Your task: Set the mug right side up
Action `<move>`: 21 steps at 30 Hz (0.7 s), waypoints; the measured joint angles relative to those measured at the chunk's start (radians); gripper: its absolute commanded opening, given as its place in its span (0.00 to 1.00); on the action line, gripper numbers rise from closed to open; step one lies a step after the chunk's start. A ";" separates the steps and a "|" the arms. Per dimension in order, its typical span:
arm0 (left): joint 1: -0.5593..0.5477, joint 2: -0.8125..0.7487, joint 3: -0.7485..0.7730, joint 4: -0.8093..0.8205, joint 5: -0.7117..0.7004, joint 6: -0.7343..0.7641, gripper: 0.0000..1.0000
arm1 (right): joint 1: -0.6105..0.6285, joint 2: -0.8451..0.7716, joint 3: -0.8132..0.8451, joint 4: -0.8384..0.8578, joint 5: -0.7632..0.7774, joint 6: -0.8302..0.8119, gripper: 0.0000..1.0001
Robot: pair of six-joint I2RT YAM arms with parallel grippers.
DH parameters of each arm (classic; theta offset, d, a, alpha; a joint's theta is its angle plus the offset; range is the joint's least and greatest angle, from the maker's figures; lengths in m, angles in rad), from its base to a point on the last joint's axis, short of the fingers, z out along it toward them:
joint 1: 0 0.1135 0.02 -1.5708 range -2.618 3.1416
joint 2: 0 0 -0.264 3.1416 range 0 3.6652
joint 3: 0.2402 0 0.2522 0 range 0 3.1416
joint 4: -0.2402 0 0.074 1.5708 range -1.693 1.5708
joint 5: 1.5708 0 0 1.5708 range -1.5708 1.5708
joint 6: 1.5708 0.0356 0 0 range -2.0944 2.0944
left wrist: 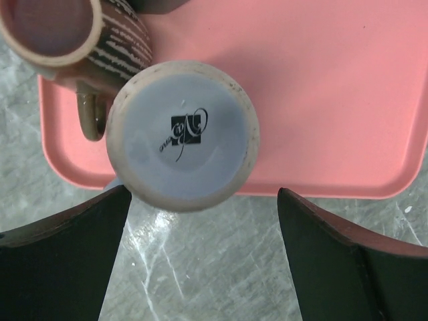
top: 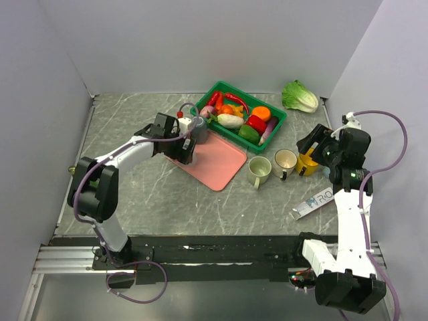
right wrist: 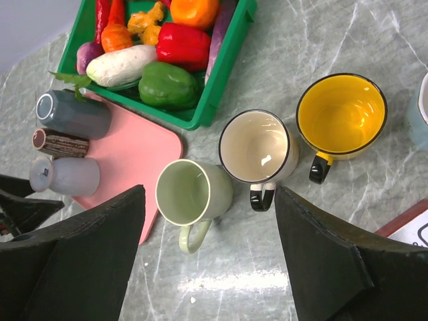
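The upside-down mug (left wrist: 182, 137) stands base-up on the edge of the pink tray (left wrist: 321, 100), just beside a striped mug (left wrist: 114, 47) that's also base-up. The left gripper (left wrist: 204, 200) hangs right over it, jaws spread wide and empty, with the mug off-centre towards one finger. Its long axis points straight up at the wrist camera, so I reckon it needs a grab round the sides. The right gripper (right wrist: 208, 192), jaws open too, is well away from the tray, so it's the left arm's job.
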 measured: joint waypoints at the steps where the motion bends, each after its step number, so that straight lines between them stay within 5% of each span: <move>1: 0.000 0.007 0.005 -0.001 0.003 0.003 0.96 | 0.000 0.000 0.000 0.000 0.000 0.000 0.84; 17: 0.006 0.053 0.058 0.004 0.073 0.006 0.93 | 0.000 -0.022 -0.001 -0.001 0.018 0.003 0.84; 21: 0.006 0.042 0.043 0.013 0.057 0.006 0.99 | 0.000 -0.022 -0.003 -0.002 0.018 0.003 0.83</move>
